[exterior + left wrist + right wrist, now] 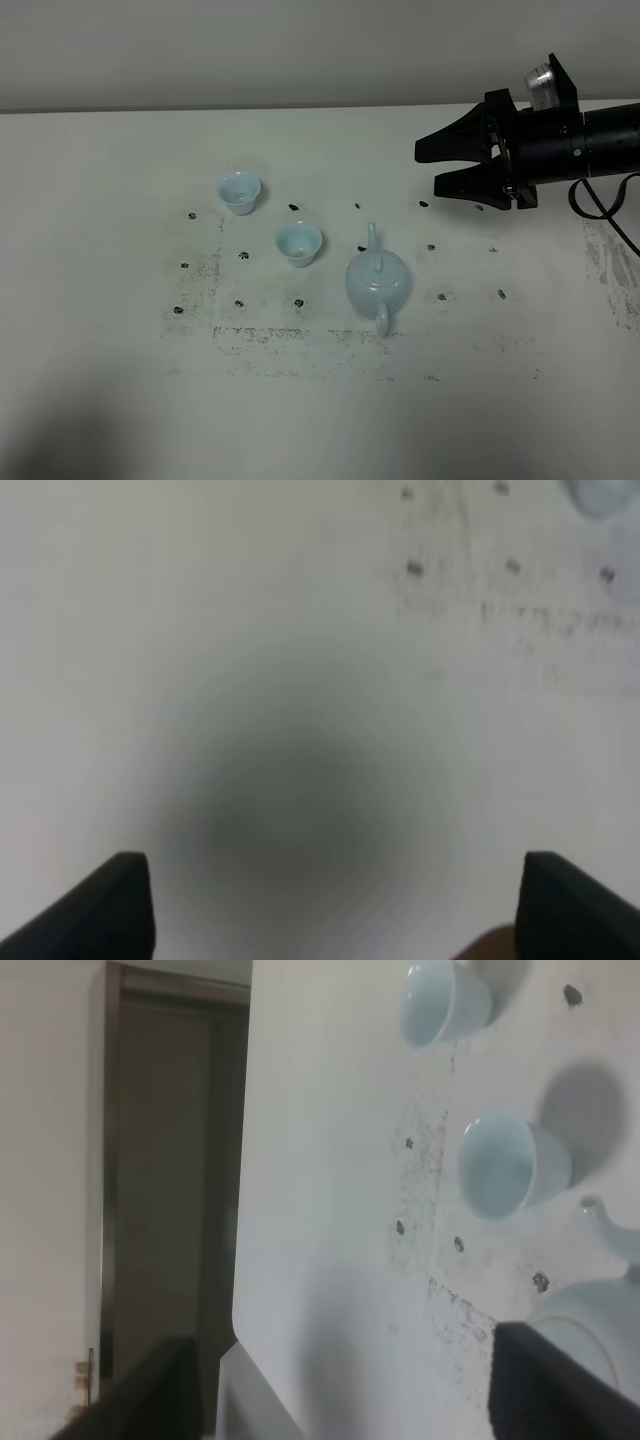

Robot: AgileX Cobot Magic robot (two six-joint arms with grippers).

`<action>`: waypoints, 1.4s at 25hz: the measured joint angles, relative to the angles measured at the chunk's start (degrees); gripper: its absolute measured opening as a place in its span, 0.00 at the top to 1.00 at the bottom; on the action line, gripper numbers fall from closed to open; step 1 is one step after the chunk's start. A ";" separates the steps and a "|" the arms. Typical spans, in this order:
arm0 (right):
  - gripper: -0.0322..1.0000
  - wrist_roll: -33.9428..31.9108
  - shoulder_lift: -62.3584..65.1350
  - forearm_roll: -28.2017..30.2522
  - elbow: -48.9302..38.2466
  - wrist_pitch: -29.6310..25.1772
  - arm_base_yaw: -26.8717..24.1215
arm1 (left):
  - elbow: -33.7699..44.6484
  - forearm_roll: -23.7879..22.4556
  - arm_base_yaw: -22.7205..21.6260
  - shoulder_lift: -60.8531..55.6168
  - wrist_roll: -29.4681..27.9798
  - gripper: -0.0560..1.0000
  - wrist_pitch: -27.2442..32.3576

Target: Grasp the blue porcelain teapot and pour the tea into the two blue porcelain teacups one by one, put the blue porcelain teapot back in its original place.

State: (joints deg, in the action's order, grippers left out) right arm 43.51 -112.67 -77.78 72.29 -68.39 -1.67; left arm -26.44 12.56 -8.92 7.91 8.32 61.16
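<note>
The blue porcelain teapot (pixel 377 280) stands upright on the white table, lid on, spout pointing away and loop handle toward the front edge. The two blue porcelain teacups (pixel 240 192) (pixel 299 243) stand upright to its left. My right gripper (pixel 428 168) hovers open behind and to the right of the teapot, turned on its side, holding nothing. The right wrist view shows both teacups (pixel 445 1000) (pixel 510 1165), part of the teapot (pixel 590 1330) and the open gripper (pixel 350 1390). The left gripper (pixel 340 910) is open over bare table, and a pale blue sliver (pixel 600 495) shows at one corner.
The white table (pixel 120 330) carries small dark marks (pixel 293 207) and scuffed grey patches around the tea set. A black cable (pixel 600 205) loops under the right arm. The right wrist view shows the table's edge (pixel 245 1260) with a dark doorway (pixel 160 1180) beyond it.
</note>
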 joint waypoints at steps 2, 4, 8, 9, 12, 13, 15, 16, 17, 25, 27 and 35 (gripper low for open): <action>0.41 0.45 0.00 0.00 0.00 0.00 0.00 | 0.08 0.05 0.00 -3.56 0.00 0.28 0.00; 0.41 0.78 0.00 0.01 0.00 -0.23 0.00 | 0.08 0.10 0.00 -6.36 0.00 0.28 0.00; 0.41 2.06 0.00 1.10 0.23 -0.72 0.00 | 0.08 0.25 1.21 -8.06 0.00 0.28 0.11; 0.41 2.28 0.00 2.35 0.59 -0.82 0.00 | 0.08 0.25 1.81 -8.11 0.00 0.28 0.11; 0.41 1.64 0.00 7.84 2.83 -0.86 0.12 | 0.08 0.25 3.34 -8.11 0.05 0.28 0.11; 0.41 0.98 0.00 10.26 3.61 -0.90 0.18 | 0.08 0.25 3.50 -8.11 0.05 0.28 0.11; 0.41 -1.60 0.00 15.56 5.67 -0.94 0.91 | 0.08 0.25 3.55 -8.11 0.05 0.28 0.11; 0.41 -3.15 0.00 18.03 6.75 -0.96 1.40 | 0.08 0.25 3.55 -8.11 0.05 0.28 0.11; 0.41 -4.42 0.05 21.00 7.60 -1.00 2.22 | 0.08 0.25 3.55 -8.11 0.05 0.28 0.11; 0.41 -18.99 6.51 46.86 9.63 -1.13 13.38 | 0.08 0.25 3.55 -8.11 0.05 0.28 0.11; 0.41 -24.86 8.37 52.80 9.63 -1.25 15.46 | 0.08 0.25 3.55 -8.11 0.05 0.28 0.11; 0.41 -42.94 16.02 70.05 7.09 -1.15 23.48 | 0.08 0.25 3.55 -8.11 0.05 0.28 0.11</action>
State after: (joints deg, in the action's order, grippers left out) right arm 0.57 -96.65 -7.73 79.38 -69.54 21.81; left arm -26.36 12.81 -5.37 -0.20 8.37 61.27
